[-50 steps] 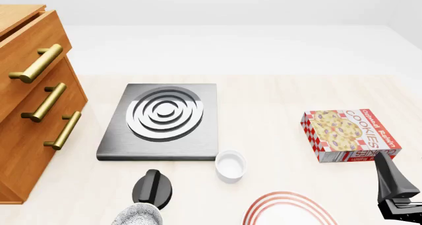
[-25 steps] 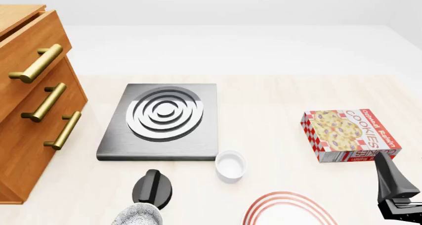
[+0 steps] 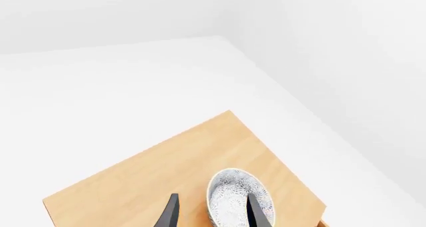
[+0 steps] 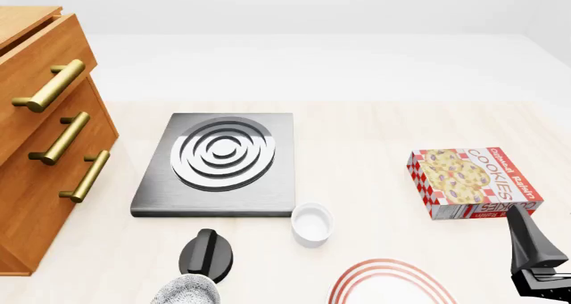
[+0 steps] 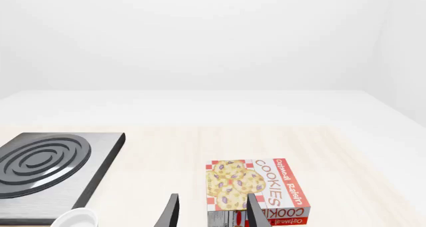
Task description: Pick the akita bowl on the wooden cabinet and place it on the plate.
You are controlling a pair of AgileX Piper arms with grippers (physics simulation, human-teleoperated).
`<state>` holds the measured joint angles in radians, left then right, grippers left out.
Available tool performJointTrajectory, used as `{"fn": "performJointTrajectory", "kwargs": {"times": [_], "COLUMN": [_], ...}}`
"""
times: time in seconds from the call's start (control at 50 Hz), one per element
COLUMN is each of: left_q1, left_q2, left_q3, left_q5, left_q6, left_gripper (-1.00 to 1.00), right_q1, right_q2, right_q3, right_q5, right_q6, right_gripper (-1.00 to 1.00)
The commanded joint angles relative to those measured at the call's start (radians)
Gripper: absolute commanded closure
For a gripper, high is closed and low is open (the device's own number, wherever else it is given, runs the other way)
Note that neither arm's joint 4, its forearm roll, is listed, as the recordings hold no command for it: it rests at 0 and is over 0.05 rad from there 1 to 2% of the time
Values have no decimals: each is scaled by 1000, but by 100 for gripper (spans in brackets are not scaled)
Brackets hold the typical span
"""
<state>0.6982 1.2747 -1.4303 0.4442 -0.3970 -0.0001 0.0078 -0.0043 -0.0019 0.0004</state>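
While the reach was under way: the round, deep, grey-white speckled akita bowl (image 3: 240,195) sat on top of the orange-brown wooden cabinet (image 3: 179,167), near one corner of its top.
Step in hand: as I judged it, the approach before the grasp; nothing was lifted.
Left gripper (image 3: 214,212): parted and empty, one finger over the bowl's inside, the other outside its wall, so the rim lay between them.
Next move: probably a descent and a close on that thin dark rim, then a carry to the flat white plate with red rings (image 4: 386,285) at the table's near edge.
Bowl's look: fine speckling inside and out, upright, empty.
A twin: a second speckled bowl (image 4: 186,291) stood on the table, beside a black knob (image 4: 208,253).
Right gripper (image 5: 213,212): apart, holding nothing, idle in front of the red cookie box (image 5: 256,189).
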Motion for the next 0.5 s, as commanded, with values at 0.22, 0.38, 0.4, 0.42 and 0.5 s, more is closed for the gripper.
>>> {"fn": "performJointTrajectory", "kwargs": {"times": [0.22,0.38,0.4,0.42,0.5], "left_q1": [2,-4,-4,-6,-13], "left_q2": [44,57,57,57,58], "left_q3": [3,17,17,19,23], "left_q5": [-16,-26,-26,-26,-27], "left_q6": [7,22,22,25,34], "left_gripper": [-100,-100,-100,-100,-100], "right_q1": [0,0,0,0,0], "right_q2": [0,0,0,0,0], "right_q3": [0,0,0,0,0], "right_q5": [0,0,0,0,0], "right_q6": [0,0,0,0,0], "right_gripper": [-100,-100,-100,-100,-100]}}
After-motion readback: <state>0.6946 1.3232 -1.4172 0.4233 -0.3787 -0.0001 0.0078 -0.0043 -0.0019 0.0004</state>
